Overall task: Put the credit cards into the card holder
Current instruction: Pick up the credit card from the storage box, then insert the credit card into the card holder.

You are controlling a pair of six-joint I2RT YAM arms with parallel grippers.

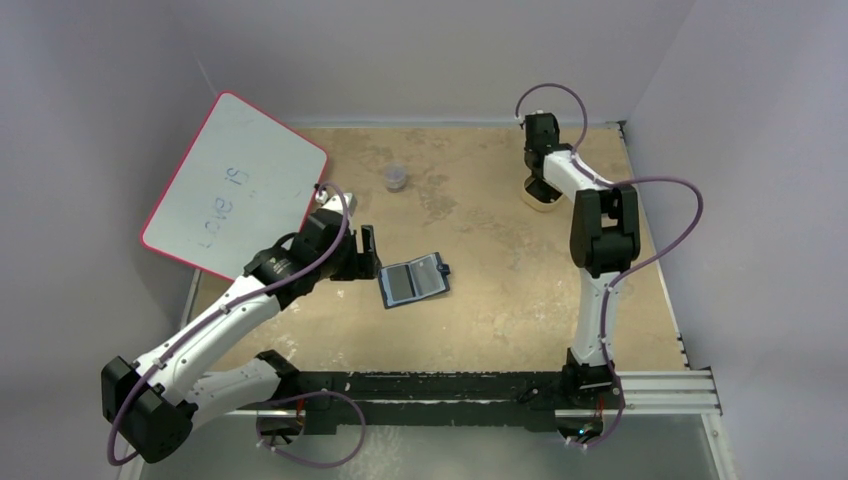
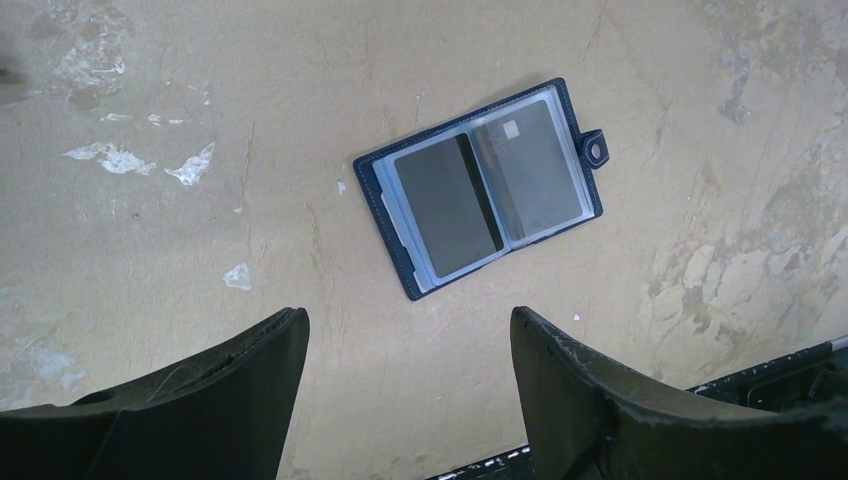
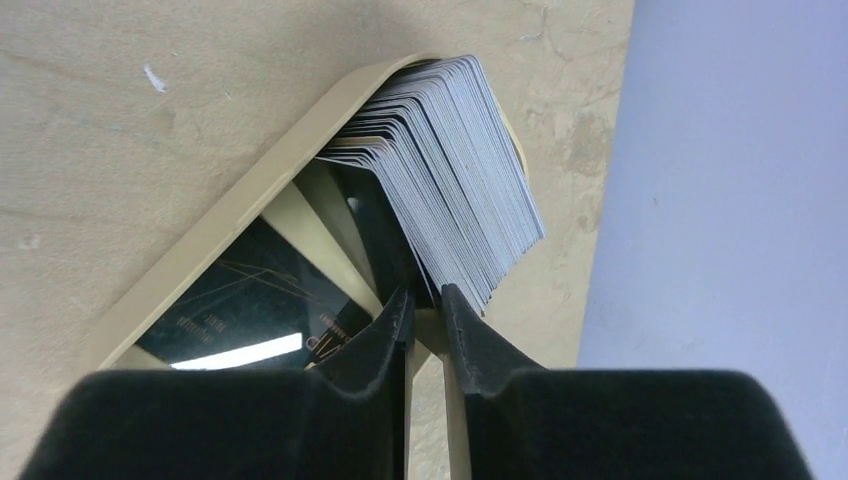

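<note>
The small dark navy folding card holder [image 1: 415, 280] lies open and flat just left of the middle of the top view, its snap tab toward the right. In the left wrist view two grey credit cards [image 2: 445, 205] sit in its clear pockets, one of them with a dark stripe. Just left of the holder the left gripper [image 1: 368, 252] hovers with its black fingers spread wide, holding nothing. A fanned stack [image 3: 450, 170] of pale grey-white cards stands in a tan oval plastic tray [image 3: 230, 220] at the upper right of the top view. The right gripper [image 3: 425, 300] has its fingers drawn nearly together at the stack's lower corner; whether a card is pinched I cannot tell. The tan worn tabletop [image 1: 500, 330] is blotched with pale scuffs and white chips. A pink-edged whiteboard [image 1: 235, 185] with handwriting leans at the upper left, and a small clear plastic cup [image 1: 396, 178] stands near the top centre. A black rail [image 1: 450, 385] runs along the bottom edge, and pale lilac-grey walls [image 1: 760, 150] close the space in.
</note>
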